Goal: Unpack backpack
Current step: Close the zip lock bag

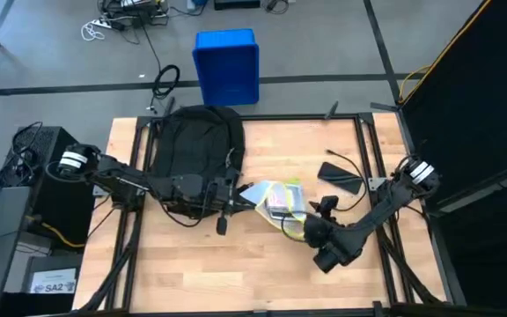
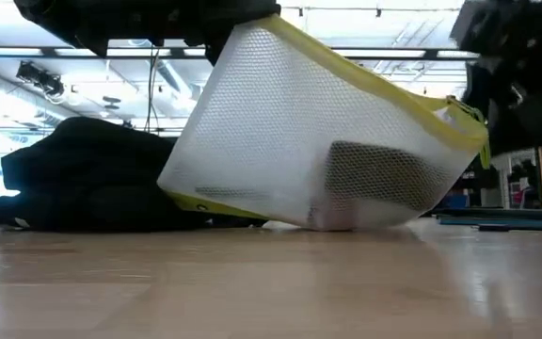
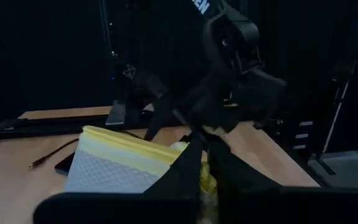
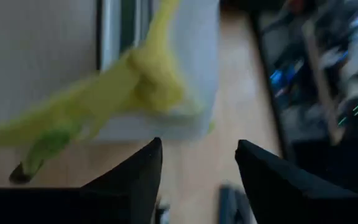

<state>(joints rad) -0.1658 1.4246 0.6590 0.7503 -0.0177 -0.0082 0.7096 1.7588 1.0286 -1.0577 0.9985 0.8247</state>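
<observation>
The black backpack lies on the table's far left, its dark bulk also showing in the low view. A white mesh pouch with yellow trim sits just right of it, tilted, and my left gripper is shut on its left end. Something dark shows through the mesh. My right gripper stands open at the pouch's right end with nothing between its fingers; the pouch's yellow trim lies just ahead of them. My left gripper pinches the pouch's yellow-trimmed edge between its two fingers, coming from the table's left. The held end is raised and the pouch slants. Its lower side rests on the table.
A flat black device and a thin cable lie on the table's far right part. A blue bin stands on the floor beyond the far edge. Bare wood stretches along the near side.
</observation>
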